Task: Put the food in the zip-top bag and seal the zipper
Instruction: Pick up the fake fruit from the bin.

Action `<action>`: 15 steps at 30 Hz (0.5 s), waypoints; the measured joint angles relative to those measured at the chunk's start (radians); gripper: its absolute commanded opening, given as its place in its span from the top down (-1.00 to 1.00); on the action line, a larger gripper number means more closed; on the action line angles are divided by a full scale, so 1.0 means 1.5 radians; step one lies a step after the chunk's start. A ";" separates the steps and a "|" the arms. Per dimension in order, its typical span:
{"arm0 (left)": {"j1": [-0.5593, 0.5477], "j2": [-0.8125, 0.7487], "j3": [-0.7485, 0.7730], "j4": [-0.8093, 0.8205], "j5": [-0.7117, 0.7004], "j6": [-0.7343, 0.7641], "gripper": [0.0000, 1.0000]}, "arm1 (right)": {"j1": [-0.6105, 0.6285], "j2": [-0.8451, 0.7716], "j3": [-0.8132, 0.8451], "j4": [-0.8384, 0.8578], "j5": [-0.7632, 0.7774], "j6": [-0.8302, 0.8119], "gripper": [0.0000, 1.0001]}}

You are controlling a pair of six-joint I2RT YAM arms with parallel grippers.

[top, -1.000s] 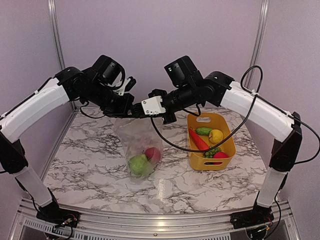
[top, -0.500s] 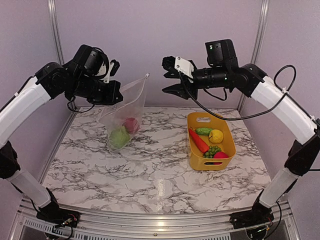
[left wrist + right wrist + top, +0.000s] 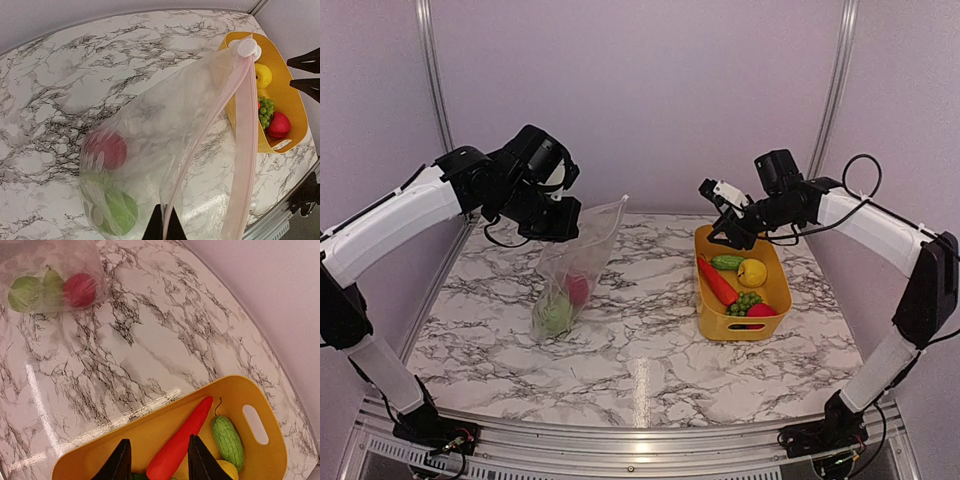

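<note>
My left gripper is shut on the zip-top bag at its mouth and holds it hanging over the table; in the left wrist view its jaws pinch the pale pink zipper. A red apple and a green apple lie in the bag. My right gripper is open and empty above the yellow basket. The red pepper lies in the basket below its fingers. The cucumber, lemon, grapes and a red fruit are in the basket.
The basket sits at the right of the marble table. Metal frame posts stand at the back corners. A white slider tab sits at the far end of the zipper.
My right gripper has dropped from high up down over the basket. My left gripper has moved slightly right and lower with the bag, which now hangs nearer the table.
</note>
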 measured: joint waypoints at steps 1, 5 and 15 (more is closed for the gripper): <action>0.000 0.000 0.000 0.002 0.000 -0.004 1.00 | -0.003 0.000 -0.016 -0.009 0.005 0.000 0.29; 0.000 -0.001 -0.004 0.011 0.001 -0.015 1.00 | -0.011 0.010 -0.042 -0.041 0.033 -0.018 0.31; 0.000 -0.009 -0.022 0.030 0.005 -0.028 1.00 | -0.068 0.099 -0.035 -0.076 0.139 -0.156 -0.43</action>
